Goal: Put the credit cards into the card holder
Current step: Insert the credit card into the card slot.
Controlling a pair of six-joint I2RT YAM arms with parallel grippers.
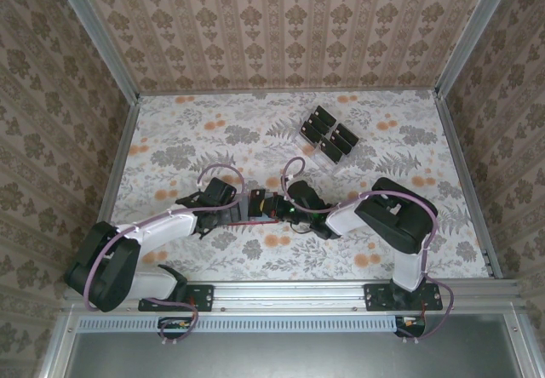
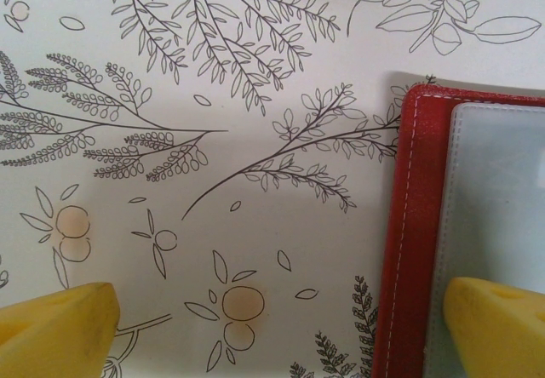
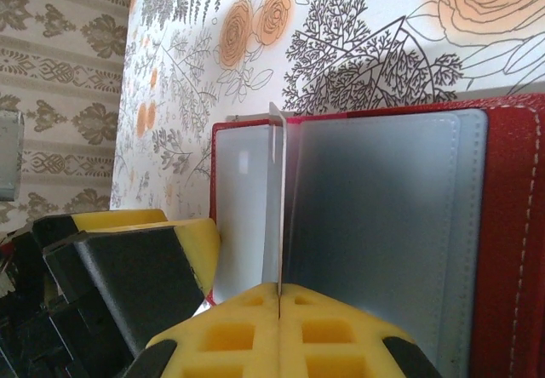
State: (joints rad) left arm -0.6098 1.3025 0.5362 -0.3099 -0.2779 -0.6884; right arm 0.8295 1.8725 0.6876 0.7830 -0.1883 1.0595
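Right wrist view: the right jaws (image 3: pixel 280 297) are pinched shut on a thin credit card held edge-on over the greyish inside of the card holder (image 3: pixel 511 225), which lies open on the flowered bench (image 3: pixel 358 46) just beyond them. The left jaws (image 2: pixel 277 310) are spread wide, one finger over the holder's inside, the other over bare bench. Well beyond both jaws, a clear rack (image 1: pixel 328 136) holds the other credit cards (image 1: pixel 322 116).

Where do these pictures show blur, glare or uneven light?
Top external: even light, sharp, no glare. Left wrist: table print and card holder crisp, yellow fingers slightly soft. Right wrist: card holder sharp, faint sheen on its grey lining, near fingers slightly soft.
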